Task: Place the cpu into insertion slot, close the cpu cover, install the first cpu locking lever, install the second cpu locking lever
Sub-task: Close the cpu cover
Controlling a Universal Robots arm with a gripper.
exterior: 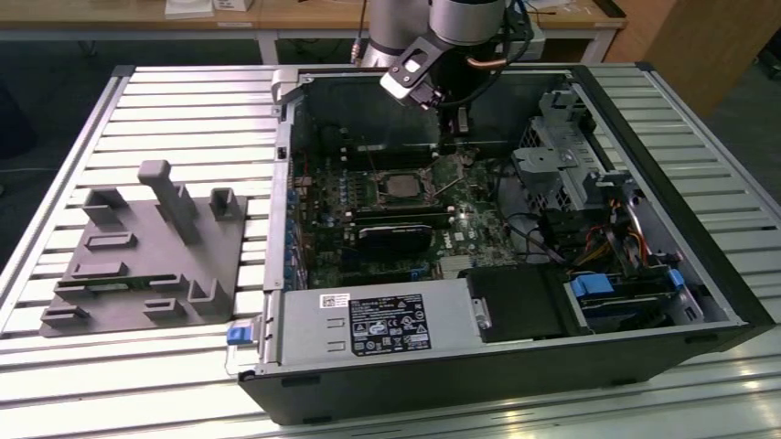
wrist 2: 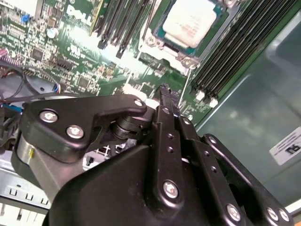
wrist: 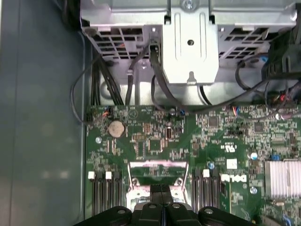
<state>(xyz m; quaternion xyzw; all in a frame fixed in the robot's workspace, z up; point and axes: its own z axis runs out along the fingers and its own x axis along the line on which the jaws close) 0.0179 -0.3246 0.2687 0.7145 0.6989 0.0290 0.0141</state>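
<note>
The cpu (wrist 2: 190,19), pale silver on top, lies flat in the insertion slot (exterior: 379,187) on the green motherboard inside the open computer case. The cpu cover (wrist 2: 171,52) lies down around it as a silvery frame. A thin wire locking lever (wrist 2: 184,87) stands up from the slot's corner, also visible as a lever (exterior: 456,172) in the exterior view. My gripper (wrist 2: 164,92) hangs above the board just beside that lever, its black fingers (wrist: 162,190) pressed together and holding nothing. In the exterior view the gripper (exterior: 462,142) is behind and to the right of the slot.
Long black memory slots (wrist 2: 235,52) flank the socket. A metal drive cage (exterior: 561,174) with cables stands on the exterior view's right, and the power supply (exterior: 366,325) is at the front. A grey fixture block (exterior: 146,247) sits on the slatted table (exterior: 183,91) at the left.
</note>
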